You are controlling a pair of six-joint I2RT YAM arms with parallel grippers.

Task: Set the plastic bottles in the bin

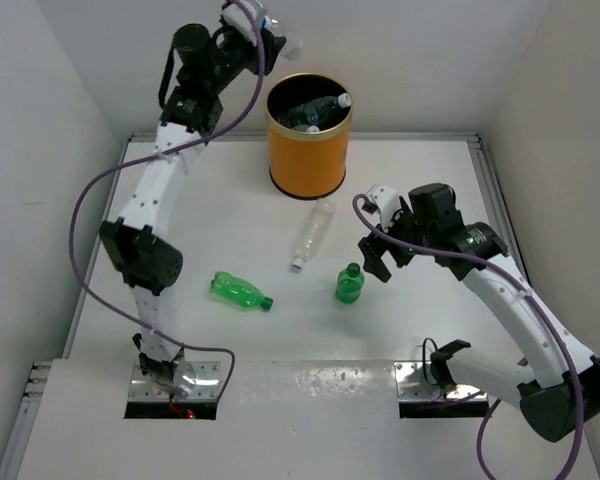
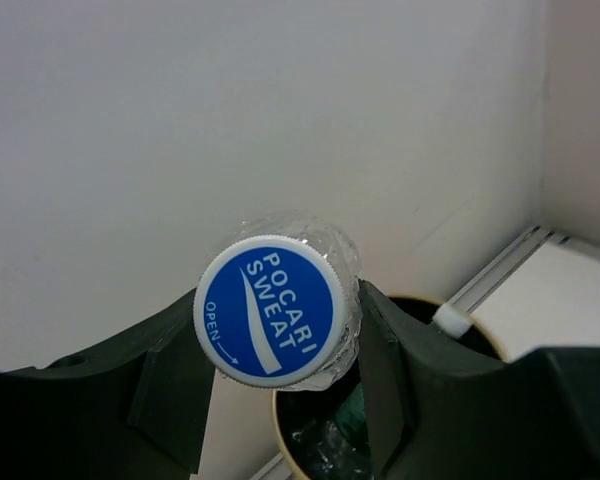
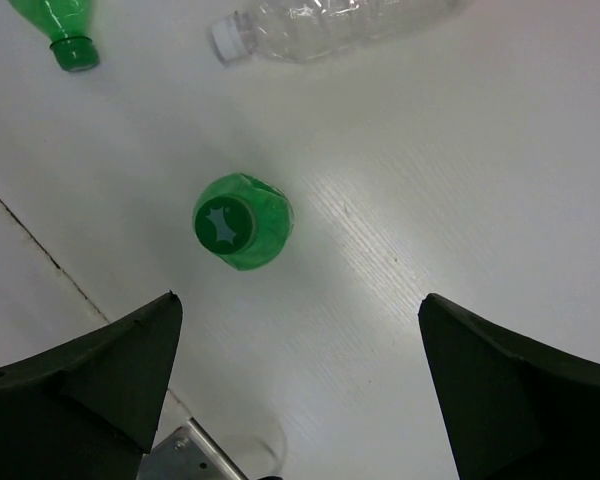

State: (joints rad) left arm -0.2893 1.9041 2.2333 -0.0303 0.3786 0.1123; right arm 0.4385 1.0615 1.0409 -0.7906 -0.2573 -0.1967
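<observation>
At the worktop's (image 1: 230,215) far edge, left claw (image 2: 280,365) clamps clear bottle (image 2: 270,310): probably light, crushable. Upright green bottle (image 3: 242,222) waits under spread right claw (image 3: 298,310); grip mid-body.

**White table: one bin, three loose bottles**

Flat white table (image 1: 230,215) with faint wood grain, walls at the back and both sides. A cylindrical orange bin with gold rim (image 1: 308,165) stands upright near the back edge, about centre. A clear crumpled plastic bottle with white cap (image 1: 311,234) lies on its side just in front of the bin, cap toward the near edge. A green plastic bottle on its side (image 1: 237,290) lies left of centre, cap pointing right. A small green plastic bottle standing upright (image 1: 350,285) is near the clear one's cap, not touching it. A left metal plate (image 1: 205,376) and a right metal plate (image 1: 412,385) sit at the near edge.
</observation>
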